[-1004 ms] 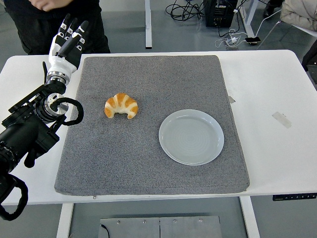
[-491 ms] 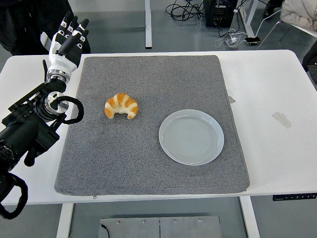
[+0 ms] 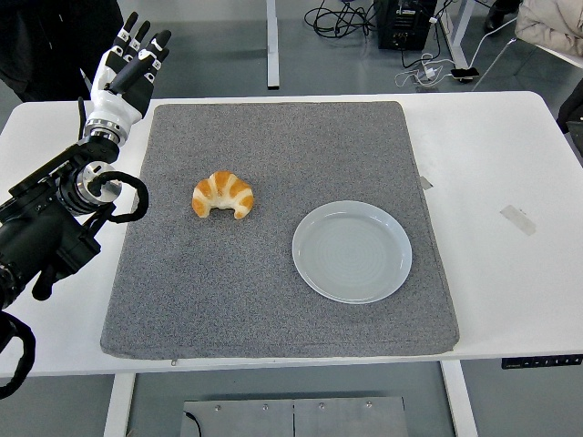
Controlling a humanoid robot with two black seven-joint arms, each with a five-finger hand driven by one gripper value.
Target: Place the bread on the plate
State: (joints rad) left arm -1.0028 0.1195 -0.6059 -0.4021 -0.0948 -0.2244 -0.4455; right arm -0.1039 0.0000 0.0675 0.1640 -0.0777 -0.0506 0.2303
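**Bread waits on the mat**

My black-and-white left hand [image 3: 127,71] is up in the upper left, fingers straight, holding nothing. The golden curved croissant bread [image 3: 223,194] lies on the grey fuzzy mat [image 3: 273,300], left of the round pale plate [image 3: 352,251]. I see no readable words.

We find no legible text, label, brand, number or sign. The small grey rectangular tape strip [image 3: 517,218] on the white table [image 3: 492,146] bears no readable print, and the dark control panel [image 3: 541,361] at the table's near right edge shows only tiny marks too small to read.
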